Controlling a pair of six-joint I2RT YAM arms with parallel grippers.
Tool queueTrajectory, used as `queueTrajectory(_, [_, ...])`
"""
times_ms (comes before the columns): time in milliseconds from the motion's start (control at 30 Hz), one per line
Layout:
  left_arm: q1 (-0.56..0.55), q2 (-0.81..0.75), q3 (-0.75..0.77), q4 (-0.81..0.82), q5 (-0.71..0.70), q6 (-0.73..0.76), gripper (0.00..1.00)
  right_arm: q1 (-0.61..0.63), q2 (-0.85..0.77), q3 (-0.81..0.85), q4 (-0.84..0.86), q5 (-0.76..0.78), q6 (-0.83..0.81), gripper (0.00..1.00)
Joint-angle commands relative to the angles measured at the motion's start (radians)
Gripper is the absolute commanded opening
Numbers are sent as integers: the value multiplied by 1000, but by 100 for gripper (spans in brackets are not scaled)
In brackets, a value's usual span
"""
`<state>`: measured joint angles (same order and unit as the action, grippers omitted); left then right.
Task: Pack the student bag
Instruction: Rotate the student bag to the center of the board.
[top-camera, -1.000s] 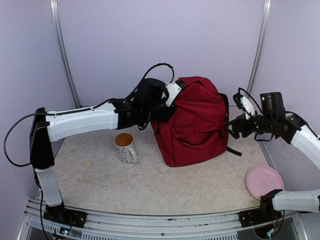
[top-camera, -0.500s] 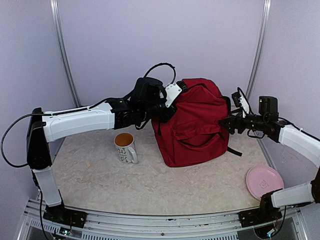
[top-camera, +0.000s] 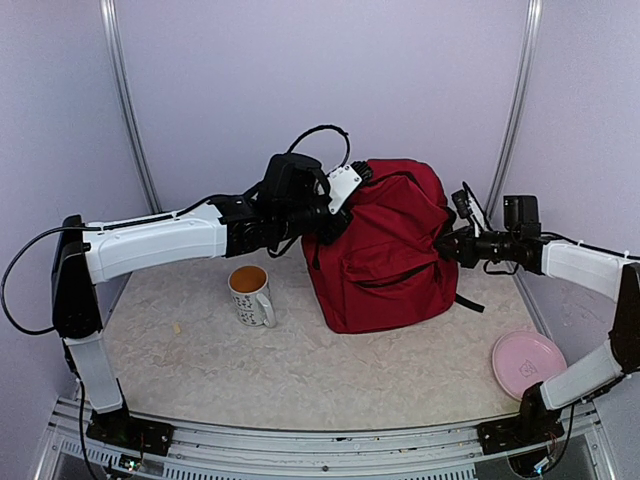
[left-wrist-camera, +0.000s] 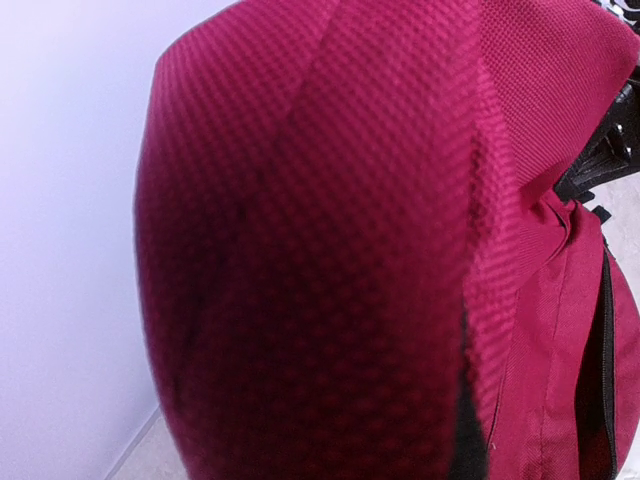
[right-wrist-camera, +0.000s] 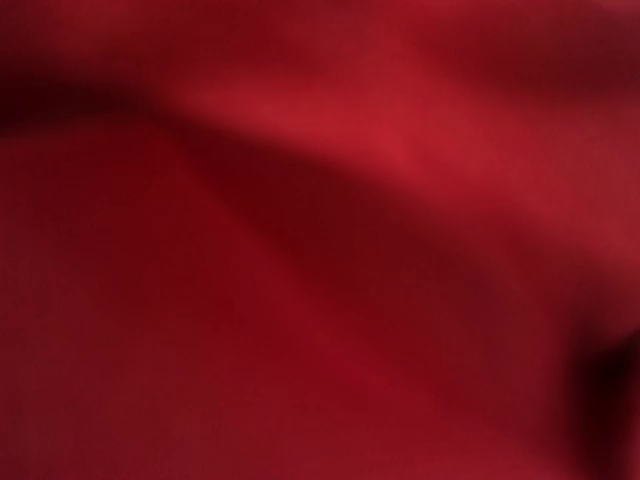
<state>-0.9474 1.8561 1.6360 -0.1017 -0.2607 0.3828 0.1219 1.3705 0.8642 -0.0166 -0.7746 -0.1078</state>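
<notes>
The student bag (top-camera: 390, 250) is a dark red backpack standing upright at the back middle of the table. My left gripper (top-camera: 335, 205) is at its upper left edge, shut on the fabric there. In the left wrist view red weave (left-wrist-camera: 300, 250) fills most of the frame and hides the fingers. My right gripper (top-camera: 445, 245) is pressed against the bag's right side, jaws shut. The right wrist view shows only blurred red cloth (right-wrist-camera: 320, 240), so I cannot tell whether fabric is pinched. The front pocket's black zipper (top-camera: 395, 278) faces me.
A white patterned mug (top-camera: 250, 293) with an orange-brown inside stands left of the bag. A pink plate (top-camera: 528, 363) lies at the front right beside the right arm's base. A black strap (top-camera: 468, 302) trails from the bag's lower right. Purple walls close in the back and sides.
My right arm has reached left from beside the bag until its gripper meets the bag's right side, and its jaws have shut. The left arm has hardly moved.
</notes>
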Motion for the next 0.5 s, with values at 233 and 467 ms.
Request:
queueTrajectory(233, [78, 5, 55, 85, -39, -75, 0, 72, -233, -165, 52, -41, 297, 0])
queueTrajectory(467, [108, 46, 103, 117, -54, -90, 0, 294, -429, -299, 97, 129, 479, 0])
